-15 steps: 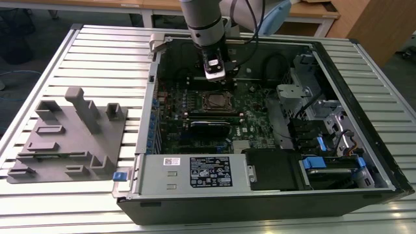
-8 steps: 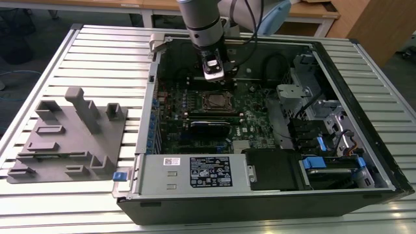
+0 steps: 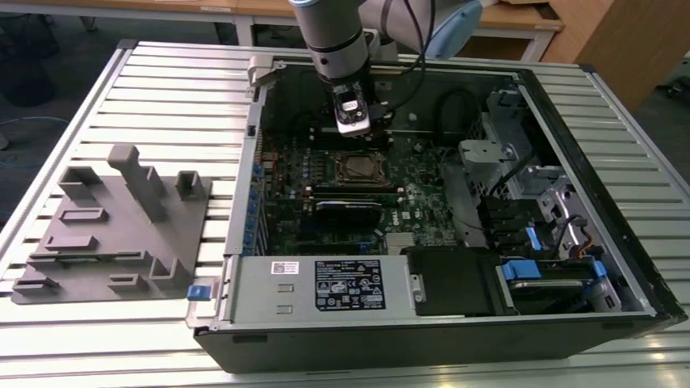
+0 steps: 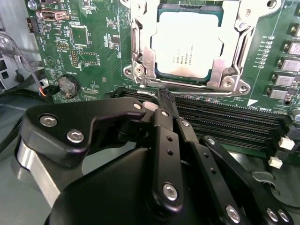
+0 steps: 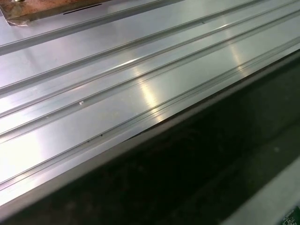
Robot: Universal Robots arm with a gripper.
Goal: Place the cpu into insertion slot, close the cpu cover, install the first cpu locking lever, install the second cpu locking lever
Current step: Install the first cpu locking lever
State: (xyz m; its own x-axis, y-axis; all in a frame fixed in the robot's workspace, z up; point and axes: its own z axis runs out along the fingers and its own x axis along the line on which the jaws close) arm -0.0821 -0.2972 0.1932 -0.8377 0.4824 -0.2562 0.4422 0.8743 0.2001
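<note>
The cpu [image 4: 187,43], a square chip with a silvery top, lies in the insertion slot [image 3: 361,168] on the green motherboard. The cpu cover [image 4: 140,49], a thin metal frame, lies down around the chip, whose top shows through its window. A thin metal lever rod [image 4: 211,90] runs along the socket's edge closest to my gripper. My gripper [image 4: 166,99] is shut with nothing visible between its black fingers, and its tip sits just beside that edge, over the long black slots [image 4: 225,119]. In the exterior view the gripper [image 3: 354,125] hangs inside the case just behind the socket.
The open computer case [image 3: 603,299] lies on a slatted aluminium table [image 5: 117,93]. A grey fixture block [image 3: 108,226] stands at the exterior view's left. A black card [image 3: 347,212], cables and drive bays [image 3: 539,267] crowd the case around the board.
</note>
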